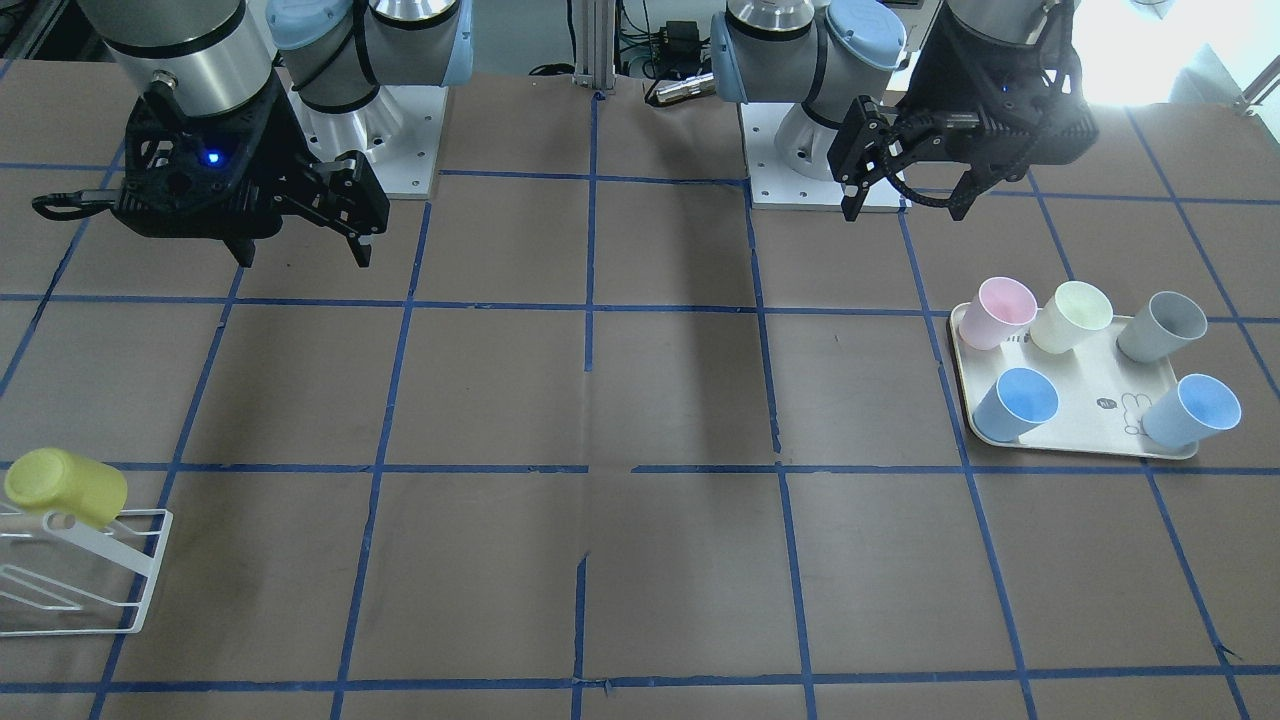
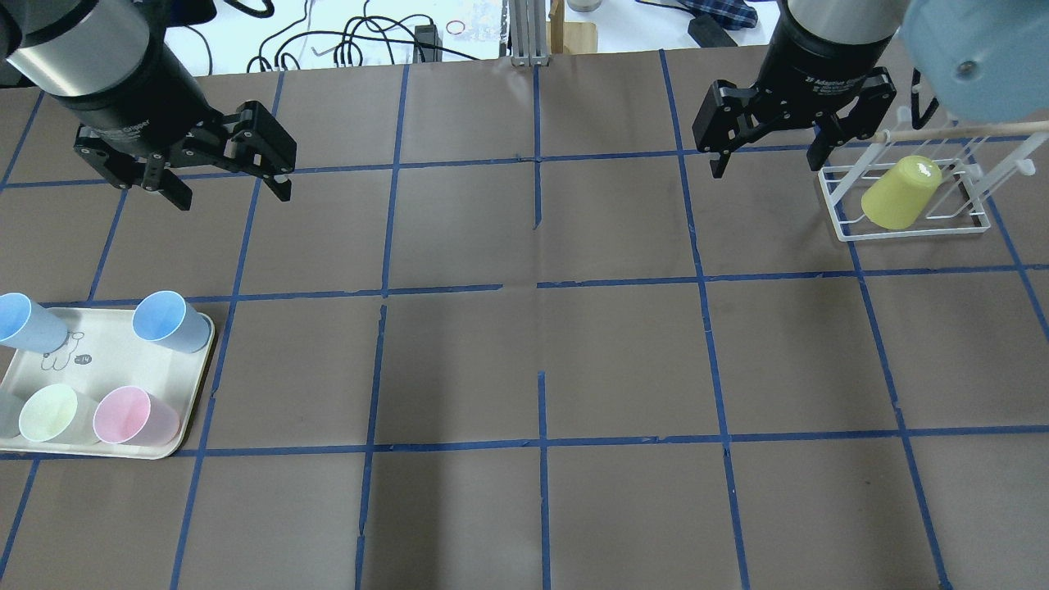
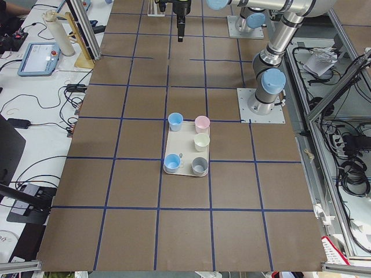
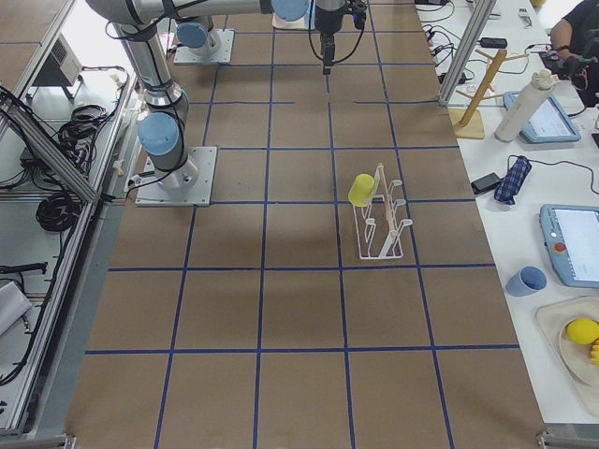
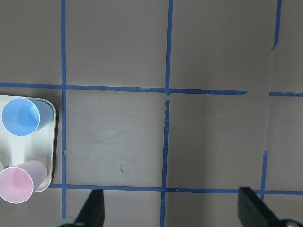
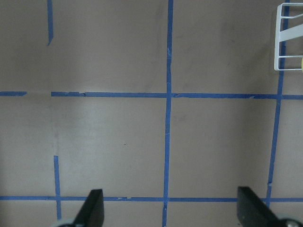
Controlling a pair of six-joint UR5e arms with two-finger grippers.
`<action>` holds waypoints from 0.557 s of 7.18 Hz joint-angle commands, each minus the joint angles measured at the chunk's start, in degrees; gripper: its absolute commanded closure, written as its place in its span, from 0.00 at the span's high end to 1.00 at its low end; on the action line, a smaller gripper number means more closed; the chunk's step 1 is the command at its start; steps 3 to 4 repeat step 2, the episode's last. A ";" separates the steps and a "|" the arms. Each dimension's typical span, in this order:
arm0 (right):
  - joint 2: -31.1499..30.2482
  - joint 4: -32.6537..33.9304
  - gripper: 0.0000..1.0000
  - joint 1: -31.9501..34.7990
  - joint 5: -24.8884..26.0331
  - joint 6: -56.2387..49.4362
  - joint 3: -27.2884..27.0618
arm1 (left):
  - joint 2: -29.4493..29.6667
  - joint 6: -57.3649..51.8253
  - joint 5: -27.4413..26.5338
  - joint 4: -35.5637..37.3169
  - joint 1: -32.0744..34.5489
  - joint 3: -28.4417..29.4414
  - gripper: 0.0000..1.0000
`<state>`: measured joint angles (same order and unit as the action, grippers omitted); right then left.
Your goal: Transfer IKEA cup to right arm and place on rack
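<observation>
The bright yellow IKEA cup (image 2: 901,192) hangs tilted, mouth down, on a prong of the white wire rack (image 2: 975,220) at the table's far right. It also shows in the front-facing view (image 1: 65,487) on the rack (image 1: 130,575) and in the exterior right view (image 4: 361,190). My right gripper (image 2: 770,168) is open and empty, raised above the table just left of the rack, apart from the cup. My left gripper (image 2: 233,199) is open and empty, raised over the far left of the table. The right wrist view shows only a rack corner (image 6: 289,38).
A cream tray (image 2: 115,352) at the near left holds two blue cups (image 2: 168,319), a pale cream-yellow cup (image 2: 49,414), a pink cup (image 2: 131,416) and a grey cup (image 1: 1162,325). Brown table surface with blue tape lines lies between tray and rack.
</observation>
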<state>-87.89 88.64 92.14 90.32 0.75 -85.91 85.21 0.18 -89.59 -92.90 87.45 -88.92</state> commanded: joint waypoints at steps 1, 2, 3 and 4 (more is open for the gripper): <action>0.17 0.22 1.00 0.06 -0.14 0.13 -0.05 | 0.05 0.00 -0.06 0.09 0.00 -0.03 1.00; 0.18 0.13 1.00 0.06 -0.23 0.13 -0.05 | -0.04 0.00 -0.23 0.00 0.00 -0.03 1.00; 0.18 0.13 1.00 0.06 -0.23 0.13 -0.05 | -0.04 0.00 -0.23 0.00 0.00 -0.03 1.00; 0.18 0.13 1.00 0.06 -0.23 0.13 -0.05 | -0.04 0.00 -0.23 0.00 0.00 -0.03 1.00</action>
